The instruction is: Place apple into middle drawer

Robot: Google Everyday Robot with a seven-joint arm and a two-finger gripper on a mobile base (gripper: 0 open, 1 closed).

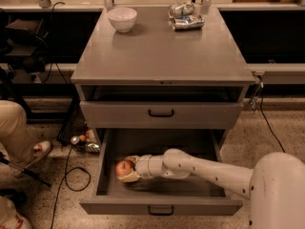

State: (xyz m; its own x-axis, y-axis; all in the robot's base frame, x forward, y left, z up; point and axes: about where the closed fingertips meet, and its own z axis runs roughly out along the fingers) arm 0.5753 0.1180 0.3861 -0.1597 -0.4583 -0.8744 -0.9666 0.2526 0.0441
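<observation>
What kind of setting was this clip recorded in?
Probably a robotics lab or workshop: a grey metal cabinet, loose cables on the speckled floor, dark workbenches behind. The gripper holds the apple inside the open middle drawer.

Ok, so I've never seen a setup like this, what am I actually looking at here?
One camera looks down at a grey metal cabinet from the front. The white jointed arm reaching in from the lower right belongs to a mobile robot. Its two-finger gripper is inside the open, deep grey middle drawer, near the left side, closed around a round red-orange apple. On the cabinet top sit a white bowl and two crushed silver cans. A person's leg shows at the left.
</observation>
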